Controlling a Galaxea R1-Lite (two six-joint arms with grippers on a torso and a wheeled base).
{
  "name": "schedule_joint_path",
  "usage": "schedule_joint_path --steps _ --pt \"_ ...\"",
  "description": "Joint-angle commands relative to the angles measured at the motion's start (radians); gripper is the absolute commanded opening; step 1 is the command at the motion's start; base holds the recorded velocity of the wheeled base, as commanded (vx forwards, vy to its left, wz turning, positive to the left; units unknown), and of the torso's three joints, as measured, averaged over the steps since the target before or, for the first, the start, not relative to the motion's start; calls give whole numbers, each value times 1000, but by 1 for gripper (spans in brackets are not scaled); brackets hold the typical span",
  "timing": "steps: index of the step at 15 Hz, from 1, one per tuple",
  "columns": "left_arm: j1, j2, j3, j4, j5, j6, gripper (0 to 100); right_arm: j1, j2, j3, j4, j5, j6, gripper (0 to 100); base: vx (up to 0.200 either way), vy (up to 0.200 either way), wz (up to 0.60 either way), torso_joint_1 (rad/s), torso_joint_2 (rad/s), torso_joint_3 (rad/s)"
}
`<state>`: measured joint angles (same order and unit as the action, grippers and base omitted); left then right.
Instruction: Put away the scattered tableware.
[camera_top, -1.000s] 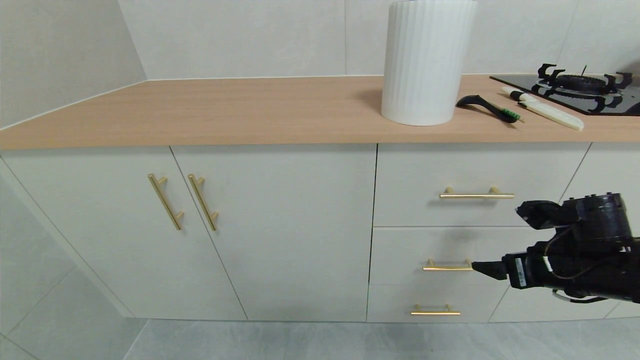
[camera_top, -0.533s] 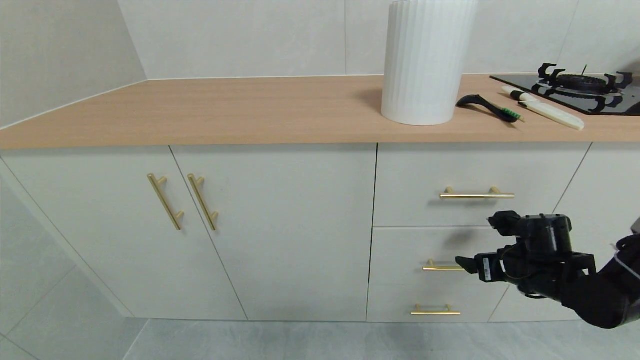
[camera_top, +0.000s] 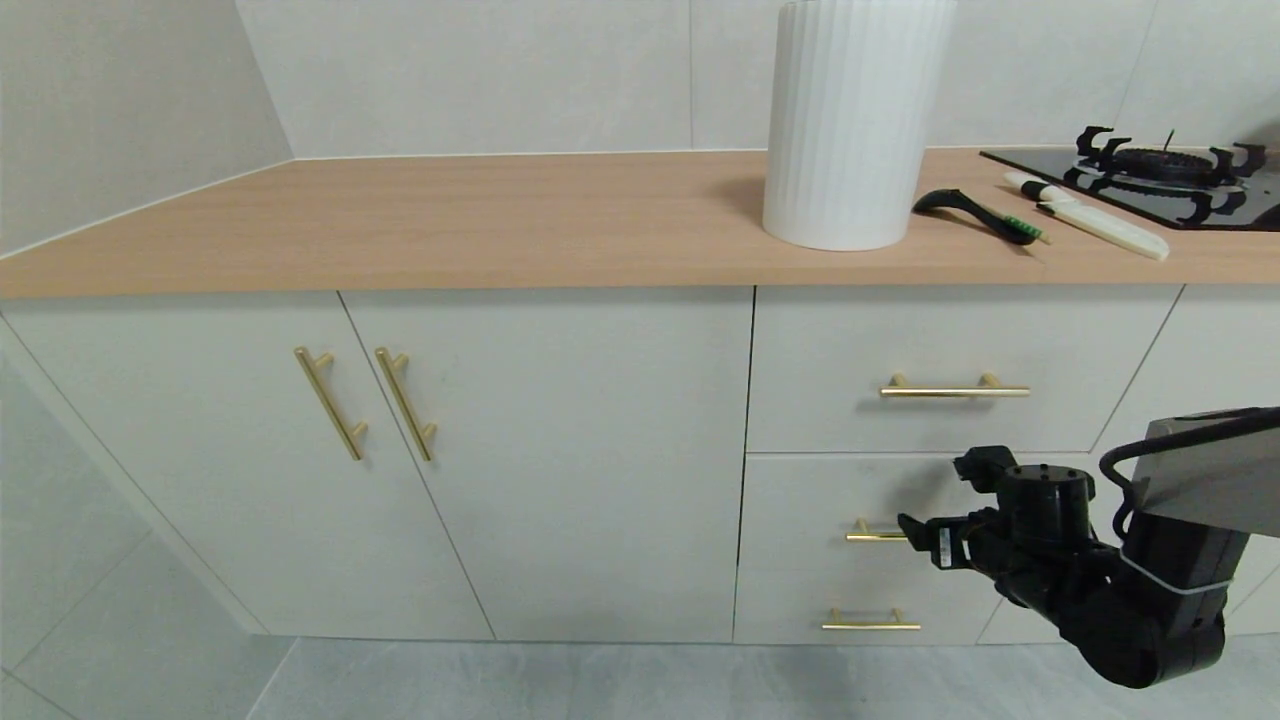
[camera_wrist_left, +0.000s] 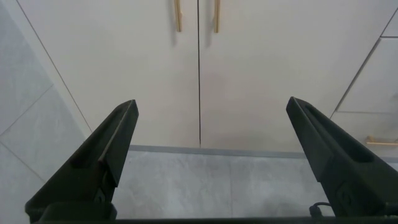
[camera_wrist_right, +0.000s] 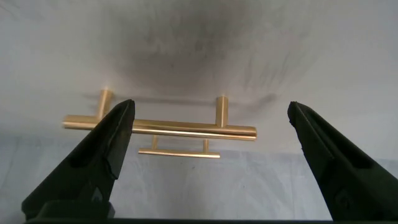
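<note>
The right end effector (camera_top: 935, 492) has moved in toward the middle drawer handle (camera_top: 873, 536).

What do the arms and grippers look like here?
Right arm: matte black, rounded joints, one grey boxy link, a looping black cable, and a white label by the right gripper. Left gripper: two black wedge-shaped, tapering fingers.

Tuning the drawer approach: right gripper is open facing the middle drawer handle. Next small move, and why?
Probably ease the right gripper forward onto the middle drawer handle. It is open and aimed at the bar, but the bar appears to lie beyond the fingertips, so closing now would likely catch nothing.
</note>
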<state>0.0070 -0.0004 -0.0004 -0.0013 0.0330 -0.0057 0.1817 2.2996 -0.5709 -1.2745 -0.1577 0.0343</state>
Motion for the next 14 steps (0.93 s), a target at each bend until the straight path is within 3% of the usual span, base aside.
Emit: schedule_joint_path --steps 1,14 --pt "1 0 0 0 1 0 100 2 43 -3 -2 0 -1 100 0 0 0 0 0 0" --pt "1 0 0 0 1 0 100 4 84 -23 -5 -2 -2 100 0 0 0 0 0 0"
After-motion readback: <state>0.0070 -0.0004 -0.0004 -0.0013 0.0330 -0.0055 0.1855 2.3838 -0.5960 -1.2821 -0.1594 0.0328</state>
